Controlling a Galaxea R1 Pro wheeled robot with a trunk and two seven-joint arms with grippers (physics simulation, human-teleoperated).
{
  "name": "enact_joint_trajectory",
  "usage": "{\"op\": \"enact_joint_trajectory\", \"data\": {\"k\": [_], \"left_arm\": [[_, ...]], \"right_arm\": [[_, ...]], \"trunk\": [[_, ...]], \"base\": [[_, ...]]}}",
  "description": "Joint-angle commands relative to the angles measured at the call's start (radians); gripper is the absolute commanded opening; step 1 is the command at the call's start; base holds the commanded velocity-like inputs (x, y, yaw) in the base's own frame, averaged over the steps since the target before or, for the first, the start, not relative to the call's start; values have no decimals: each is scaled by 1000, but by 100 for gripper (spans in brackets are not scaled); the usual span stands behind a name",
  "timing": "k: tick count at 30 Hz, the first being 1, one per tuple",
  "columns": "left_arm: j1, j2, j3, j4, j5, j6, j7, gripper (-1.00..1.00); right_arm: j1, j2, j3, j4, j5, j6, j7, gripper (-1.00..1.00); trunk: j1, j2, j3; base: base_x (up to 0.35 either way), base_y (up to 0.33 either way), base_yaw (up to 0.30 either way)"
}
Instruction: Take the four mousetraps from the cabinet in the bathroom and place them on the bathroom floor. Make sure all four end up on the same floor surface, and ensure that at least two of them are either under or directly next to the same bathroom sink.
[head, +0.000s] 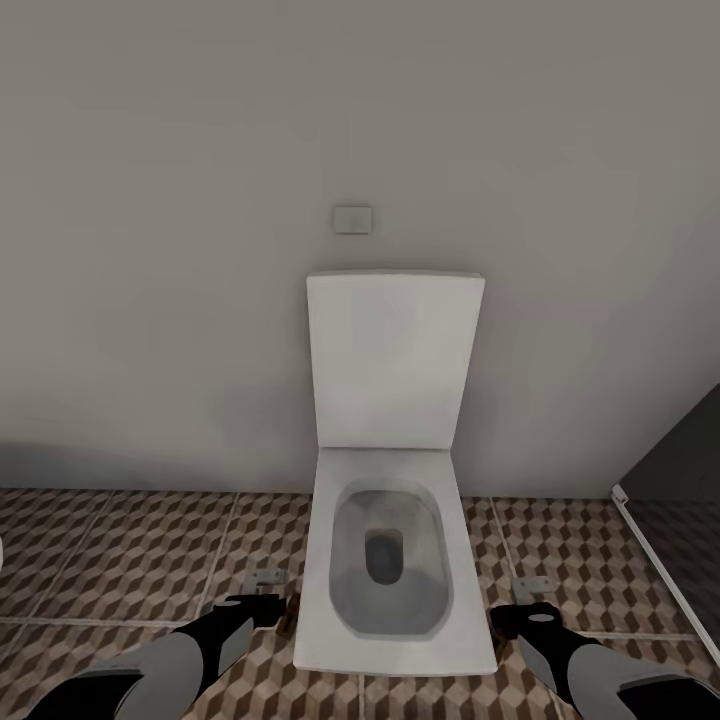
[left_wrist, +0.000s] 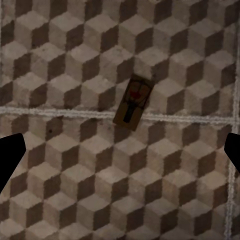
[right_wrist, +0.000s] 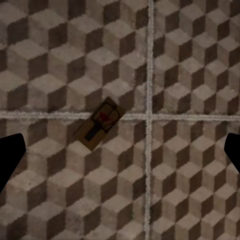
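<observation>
While the toilet (head: 390, 520) stands white and square in the middle against a plain grey wall (head: 150, 200), both arms reach down on either side of it. To the left of the toilet is the left gripper (head: 262, 598), dark and shiny on a grey and black arm. Its two black fingers (left_wrist: 10, 155) sit far apart at the edges of the left wrist view, so it is wide open and holds nothing. Under it on the floor (left_wrist: 60, 60) lies a trap (left_wrist: 133, 102), a small flat brown wood board with dark wire and a red spot. It lies across a pale grout line, tilted a little. From the head view a bit of brown (head: 291, 612) peeks out close to the toilet's left side.

The toilet has a flat lid standing up and a rounded bowl. A small square button (head: 353, 219) is on the wall above it.

To the right of the toilet is the right gripper (head: 528, 612). Its black fingers (right_wrist: 10, 157) are also far apart, open and empty. Below it lies a second trap (right_wrist: 98, 123), flat on the tiles, turned slantwise, just beside a crossing of grout lines. The tiles look like little brown, tan and white cubes.
</observation>
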Motion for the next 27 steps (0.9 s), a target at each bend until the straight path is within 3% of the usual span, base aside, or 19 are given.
{"op": "enact_joint_trajectory", "data": {"k": [1,27], "left_arm": [[0,0,5,0,-3,2,3,100],[0,8,5,0,-2,-10,3,100]], "right_arm": [[-1,0,8,3,-7,-4,-1,100],[-1,0,8,3,-4,-5,0,100]], "trunk": [[0,0,-1],[0,0,-1]], "base": [[0,0,0],[0,0,0]]}}
